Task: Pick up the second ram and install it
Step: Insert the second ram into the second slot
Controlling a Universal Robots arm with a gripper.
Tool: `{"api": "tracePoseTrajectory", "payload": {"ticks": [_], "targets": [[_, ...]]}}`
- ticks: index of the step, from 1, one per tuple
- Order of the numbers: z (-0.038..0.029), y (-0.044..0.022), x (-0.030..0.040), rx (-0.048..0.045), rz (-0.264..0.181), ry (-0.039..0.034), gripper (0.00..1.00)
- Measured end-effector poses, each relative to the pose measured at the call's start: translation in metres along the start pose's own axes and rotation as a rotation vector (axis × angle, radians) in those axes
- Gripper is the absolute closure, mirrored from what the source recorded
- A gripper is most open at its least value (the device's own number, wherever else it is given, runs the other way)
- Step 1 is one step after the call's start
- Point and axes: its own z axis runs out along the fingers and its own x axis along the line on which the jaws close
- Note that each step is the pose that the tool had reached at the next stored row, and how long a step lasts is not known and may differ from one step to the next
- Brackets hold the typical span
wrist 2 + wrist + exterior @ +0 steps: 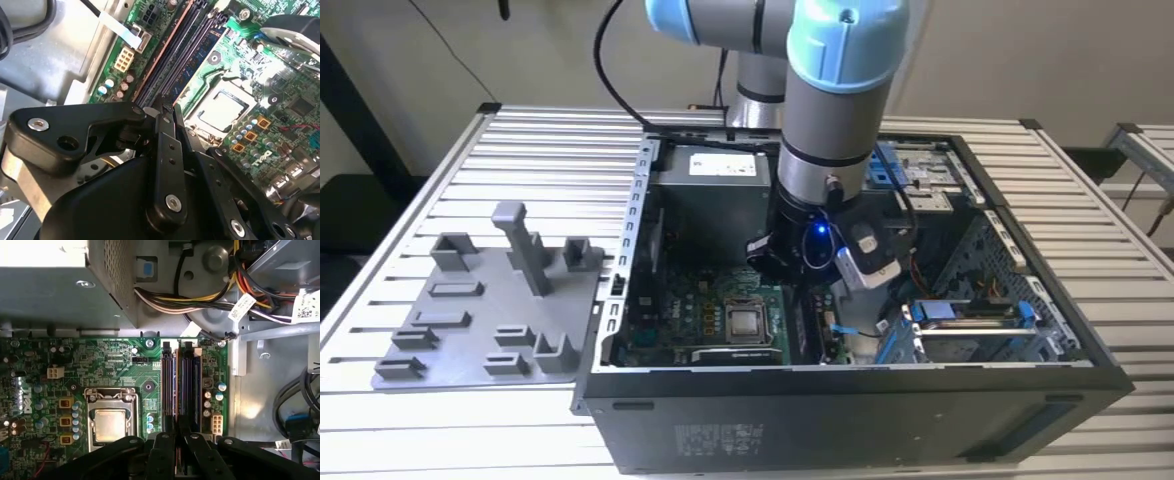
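Note:
My gripper (178, 437) is low inside the open computer case (854, 420), right over the memory slots (187, 385) on the green motherboard (115, 360). Its two black fingers (165, 145) stand almost together. The second ram (176, 390) shows edge-on as a thin brown strip that runs along the slots and ends between the fingertips. It shows the same way in the second wrist view (167, 52), with the gripper (167, 107) at its near end. I cannot tell how deep it sits in its slot. In the exterior view the arm's wrist hides the gripper (807, 270).
The metal processor socket (111, 422) lies beside the slots. A grey power supply (55, 285) and a bundle of coloured cables (200, 295) are close above them. The grey plastic tray (480, 310) with upright posts lies on the slatted table at the exterior view's left.

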Motion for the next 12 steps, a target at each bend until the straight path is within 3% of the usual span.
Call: {"api": "tracePoseTrajectory", "payload": {"ticks": [12], "targets": [[0.0038, -0.0035, -0.0001, 0.0004, 0.0, 0.0001, 0.86]]}}
